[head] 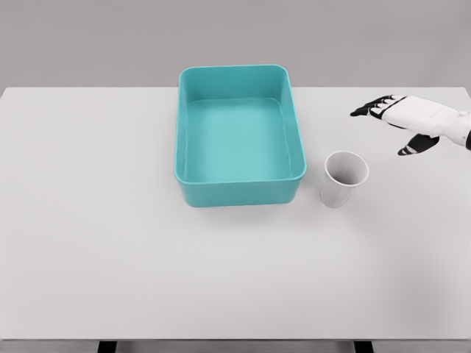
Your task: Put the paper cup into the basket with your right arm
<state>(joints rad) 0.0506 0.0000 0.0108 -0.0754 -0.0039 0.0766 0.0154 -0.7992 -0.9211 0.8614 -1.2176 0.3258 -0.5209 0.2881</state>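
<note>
Head view: paper cup (344, 179) upright, mouth up, beside basket (239, 193); right hand (406, 121) spread, empty.

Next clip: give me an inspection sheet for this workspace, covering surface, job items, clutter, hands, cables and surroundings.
Surface: white table, flat and bare apart from the two job items.
Job items: teal basket at centre, nothing inside; white paper cup upright on the table just right of the basket, apart from it, mouth open.
Clutter: nothing seen.
Hands: right hand comes in from the right edge, fingers spread, holding nothing, up and right of the cup and not touching it; left hand not in view.
Cables: nothing seen.
Surroundings: plain grey wall behind the table; dark table legs show at the bottom edge.
</note>
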